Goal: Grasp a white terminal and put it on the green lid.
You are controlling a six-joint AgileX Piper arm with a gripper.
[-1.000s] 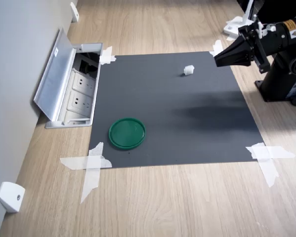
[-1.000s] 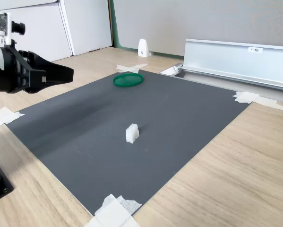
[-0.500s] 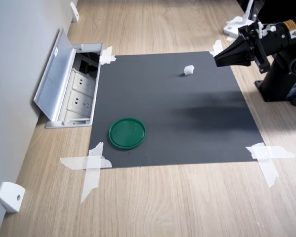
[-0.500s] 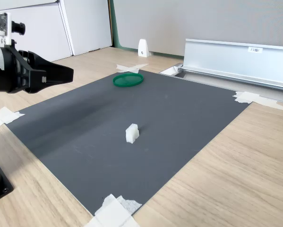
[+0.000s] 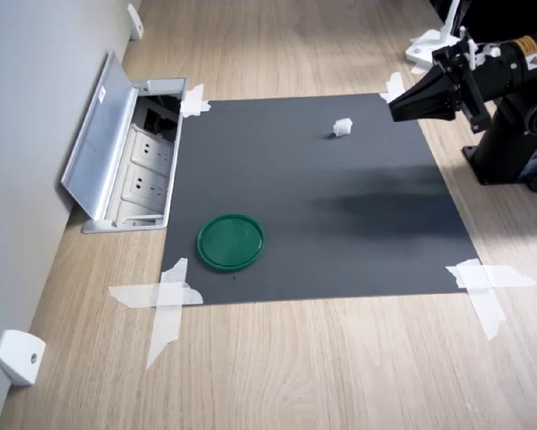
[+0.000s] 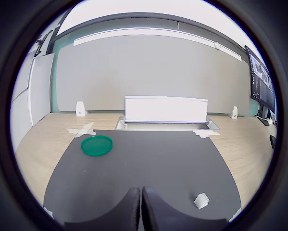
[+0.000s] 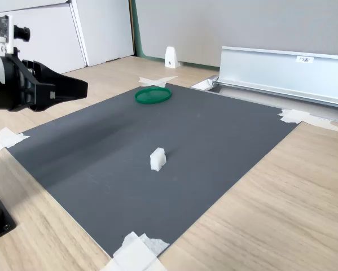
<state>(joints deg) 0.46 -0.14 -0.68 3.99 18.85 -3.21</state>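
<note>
- Gripper (image 5: 395, 109) hangs above the mat's (image 5: 340, 224) edge at the first exterior view's right. In the wrist view its fingers (image 6: 132, 211) are pressed together, with nothing between them.
- I see the terminal (image 5: 342, 127) sitting free on the mat, near the gripper tip but not touching it. In the second exterior view it is upright, mid-mat (image 7: 157, 158).
- Lid (image 5: 231, 241) lies flat near the mat's opposite edge, well apart from the terminal, nothing on it.
- Mat corners are taped (image 5: 165, 300) to the wooden table (image 5: 322, 367).
- Open socket box (image 5: 129, 161) sits in the table beside the mat, on the first exterior view's left.
</note>
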